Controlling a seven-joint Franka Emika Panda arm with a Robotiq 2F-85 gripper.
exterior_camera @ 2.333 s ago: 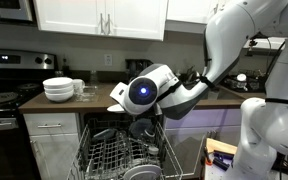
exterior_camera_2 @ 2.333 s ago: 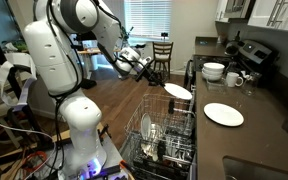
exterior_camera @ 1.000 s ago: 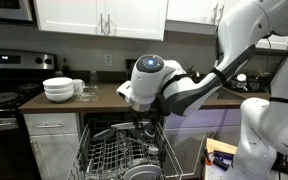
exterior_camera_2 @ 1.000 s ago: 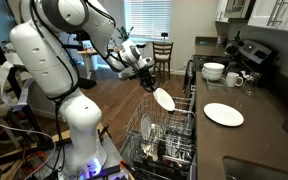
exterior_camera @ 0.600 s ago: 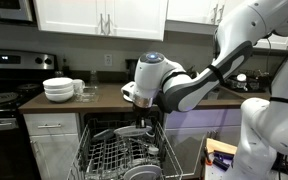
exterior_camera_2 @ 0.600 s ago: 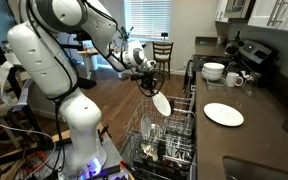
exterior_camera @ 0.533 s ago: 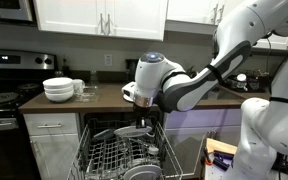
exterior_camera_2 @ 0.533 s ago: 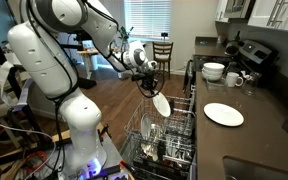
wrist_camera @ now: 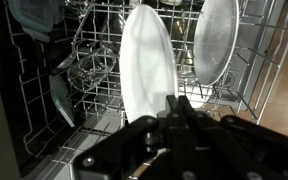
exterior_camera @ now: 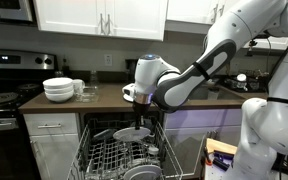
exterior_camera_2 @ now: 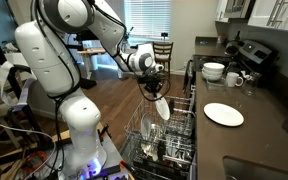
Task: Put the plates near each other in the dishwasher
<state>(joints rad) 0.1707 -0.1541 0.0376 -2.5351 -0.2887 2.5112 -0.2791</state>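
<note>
Wrist view: white plate [wrist_camera: 147, 70] stands on edge over the dishwasher rack [wrist_camera: 84, 75], lower rim pinched by the gripper [wrist_camera: 174, 104], jaws narrow and clamped on it; second plate [wrist_camera: 216, 40] stands upright in the tines just beside it, on the right of this view, the two near each other but not touching; dark items sit in the rack's left part, too dim to name; in an exterior view the white plate [exterior_camera_2: 161, 108] hangs tilted under the gripper [exterior_camera_2: 155, 93], just above the rack [exterior_camera_2: 164, 142] of the open dishwasher [exterior_camera_2: 184, 150]; third plate [exterior_camera_2: 224, 114] lies flat on the counter [exterior_camera_2: 269, 135], well apart from the rack; stack of bowls [exterior_camera_2: 213, 71] sits farther along the counter toward the stove [exterior_camera_2: 246, 52]; in an exterior view the arm [exterior_camera: 199, 75] reaches down over the rack [exterior_camera: 109, 155], the bowls [exterior_camera: 58, 89] sit on the counter behind it, beside the stove [exterior_camera: 4, 100].
</note>
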